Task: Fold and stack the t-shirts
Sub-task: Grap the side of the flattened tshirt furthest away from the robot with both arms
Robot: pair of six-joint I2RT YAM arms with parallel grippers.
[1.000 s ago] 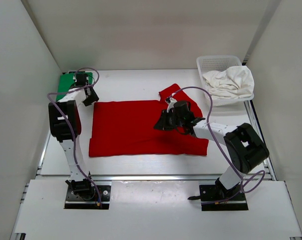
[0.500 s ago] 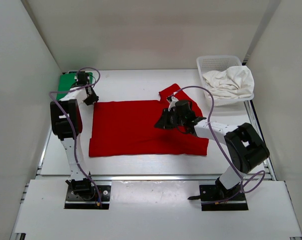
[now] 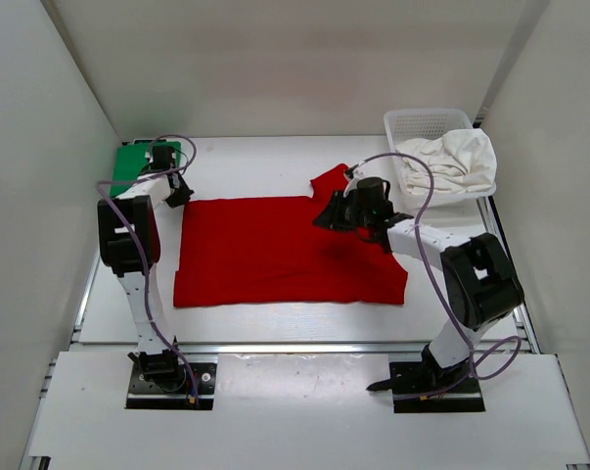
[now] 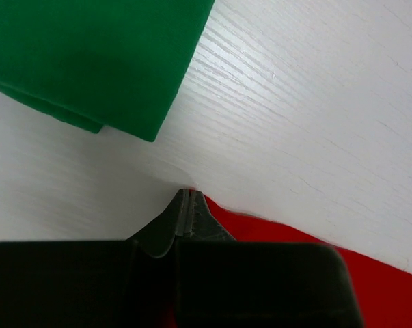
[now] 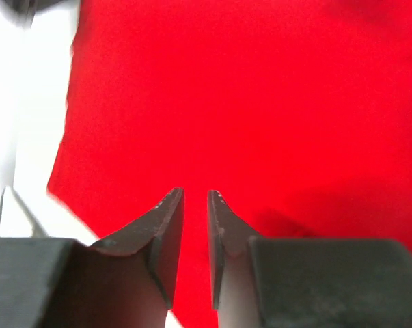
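Left gripper (image 4: 186,205): shut tight. Its tips sit right at the top-left corner of the red shirt (image 3: 275,259). I cannot tell if any cloth is caught in it.
Right gripper (image 5: 195,198): open just a little, with nothing in it. It hangs over the red shirt, near the upper-right sleeve.
Red shirt: lying flat in the middle of the table (image 3: 255,157), with one sleeve poking out at the upper right.
How it will feel, I think: soft, light and floppy. It will sag and wrinkle, but it will not break.
Where I would grab: a corner or an edge for each gripper, so it lifts evenly.
Green shirt (image 4: 89,55): folded, at the upper left, near my left gripper but apart from the red shirt.
White shirt (image 3: 451,162): bunched up in the basket (image 3: 412,119), upper right.
In the way: the green shirt is close, so I must not bump it.
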